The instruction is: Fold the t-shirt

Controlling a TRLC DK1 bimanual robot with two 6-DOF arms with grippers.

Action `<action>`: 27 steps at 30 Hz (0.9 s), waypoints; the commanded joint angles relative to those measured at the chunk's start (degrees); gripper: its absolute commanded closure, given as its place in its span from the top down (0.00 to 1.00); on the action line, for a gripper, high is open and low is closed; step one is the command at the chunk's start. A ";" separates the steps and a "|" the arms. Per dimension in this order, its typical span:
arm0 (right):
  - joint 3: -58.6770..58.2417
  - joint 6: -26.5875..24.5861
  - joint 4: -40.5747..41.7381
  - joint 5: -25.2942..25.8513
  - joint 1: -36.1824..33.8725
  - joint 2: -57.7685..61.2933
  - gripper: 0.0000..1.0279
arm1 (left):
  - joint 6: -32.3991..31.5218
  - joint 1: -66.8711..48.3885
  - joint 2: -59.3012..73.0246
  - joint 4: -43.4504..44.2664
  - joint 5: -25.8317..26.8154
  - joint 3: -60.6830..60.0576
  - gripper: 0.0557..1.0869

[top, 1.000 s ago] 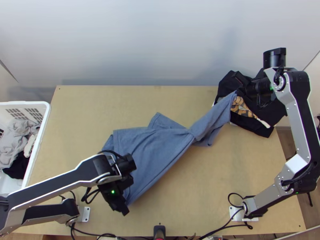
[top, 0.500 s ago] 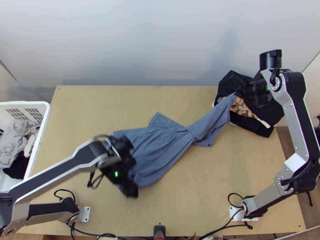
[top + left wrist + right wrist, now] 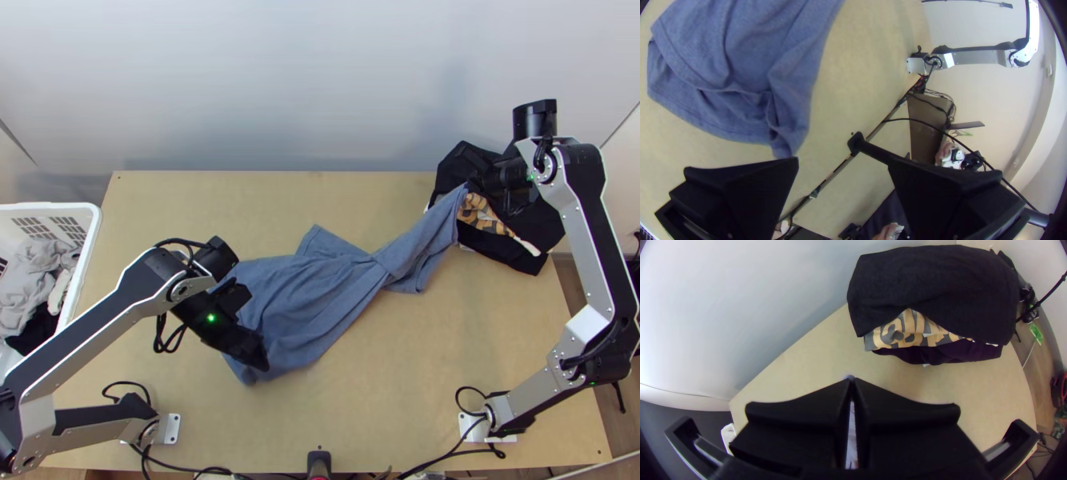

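Blue t-shirt [image 3: 296,300] rumpled, creased, narrow end clamped in right pincer [image 3: 472,182].

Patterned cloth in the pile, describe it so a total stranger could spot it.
Find the light wooden table and go to its far right corner in the top view. There the patterned cloth peeks out between a black cloth above and a dark purple cloth below. Its tan-and-grey pattern sets it apart from those two plain dark ones.

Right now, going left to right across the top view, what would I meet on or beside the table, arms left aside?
White basket → blue t-shirt → stack of dark and patterned clothes.
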 commanded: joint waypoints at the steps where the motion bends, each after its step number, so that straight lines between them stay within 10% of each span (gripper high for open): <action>1: 0.62 0.16 0.52 0.39 0.02 -0.04 0.03 | -2.19 -1.42 -0.37 -1.62 -0.88 0.17 0.95; 4: 0.44 -0.02 0.52 0.39 -0.51 -0.48 0.03 | -4.83 -6.61 -2.57 3.74 -13.45 -0.18 0.95; 16: -3.16 0.07 0.52 1.09 -0.95 -3.47 0.03 | -23.02 18.70 6.57 18.06 -15.73 4.48 0.95; 27: -3.78 0.16 0.87 1.62 -0.77 -4.17 0.03 | -22.85 16.51 11.41 20.53 -25.31 -3.96 0.94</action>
